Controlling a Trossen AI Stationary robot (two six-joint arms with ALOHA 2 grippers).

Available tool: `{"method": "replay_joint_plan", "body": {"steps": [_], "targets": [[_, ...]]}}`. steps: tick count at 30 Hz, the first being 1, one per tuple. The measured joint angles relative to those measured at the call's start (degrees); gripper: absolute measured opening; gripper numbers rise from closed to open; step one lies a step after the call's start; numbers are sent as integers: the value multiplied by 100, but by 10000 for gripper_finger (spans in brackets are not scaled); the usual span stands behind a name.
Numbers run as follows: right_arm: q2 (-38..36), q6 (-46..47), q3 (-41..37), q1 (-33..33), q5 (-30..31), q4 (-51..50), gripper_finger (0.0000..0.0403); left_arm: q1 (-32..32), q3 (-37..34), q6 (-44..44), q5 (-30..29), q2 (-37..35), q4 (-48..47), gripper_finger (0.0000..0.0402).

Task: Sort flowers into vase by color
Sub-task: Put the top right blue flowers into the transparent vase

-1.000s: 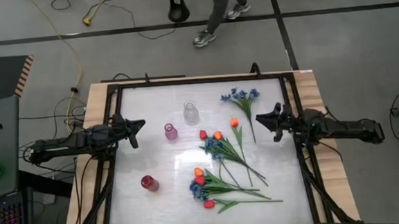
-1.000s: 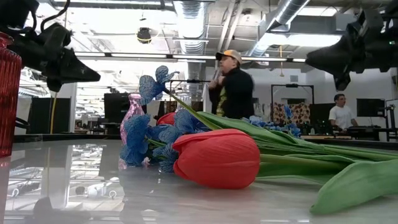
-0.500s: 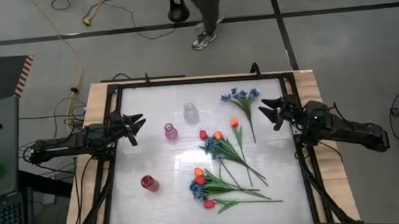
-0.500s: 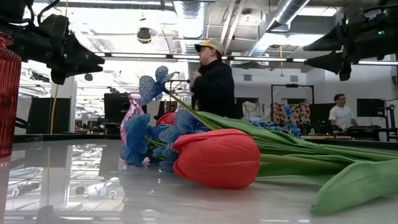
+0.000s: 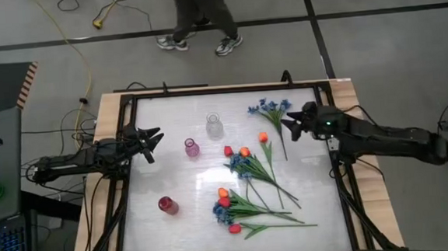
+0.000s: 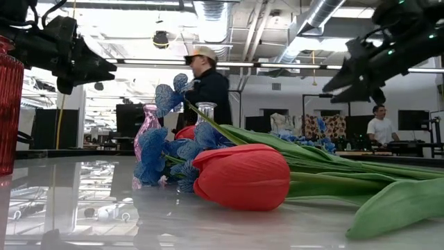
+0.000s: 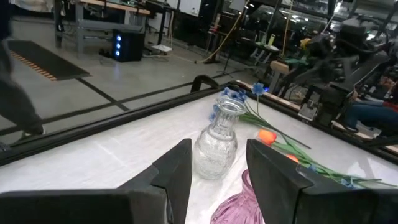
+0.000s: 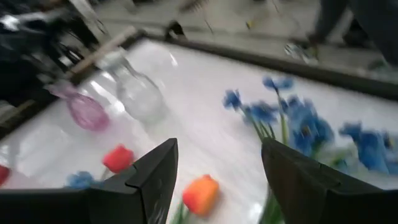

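Flowers with green stems lie on the white table: a blue sprig (image 5: 270, 107) at the far right, an orange tulip (image 5: 263, 137) beside it, a mixed bunch (image 5: 246, 167) in the middle and another bunch (image 5: 229, 211) nearer. A red tulip (image 6: 243, 177) fills the low view. A clear vase (image 5: 214, 126), a pink vase (image 5: 192, 148) and a red vase (image 5: 167, 205) stand upright. My left gripper (image 5: 156, 136) hovers open, left of the pink vase. My right gripper (image 5: 290, 124) hovers open, just right of the blue sprig's stem, above the table.
A black frame (image 5: 222, 90) runs round the tabletop. A person (image 5: 198, 18) walks on the floor beyond the far edge. Bare white surface lies at the near left (image 5: 149, 239) and far left (image 5: 161, 110) of the table.
Both grippers have opened. My right gripper has moved toward the far edge and then left toward the blue sprig, tipping its fingers downward. My left gripper has stayed in place. The person beyond the table has walked leftward.
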Motion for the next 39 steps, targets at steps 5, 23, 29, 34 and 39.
{"method": "replay_joint_plan", "body": {"steps": [5,23,29,34,39], "targets": [[745,313,195,-97,1,-277,260,4,2,2,0,0,0,139],[3180,451,951,-124,368,-401,260,4,7,-55,57,0,-9,139],[3855,587,1345,-255,447,-693,260,4,7,-57,55,0,-72,139],[4382,601,1523,-391,459,-861,260,4,7,-61,55,0,-178,139],[4874,601,1614,-513,459,-867,260,4,7,-59,52,0,-186,139]]}}
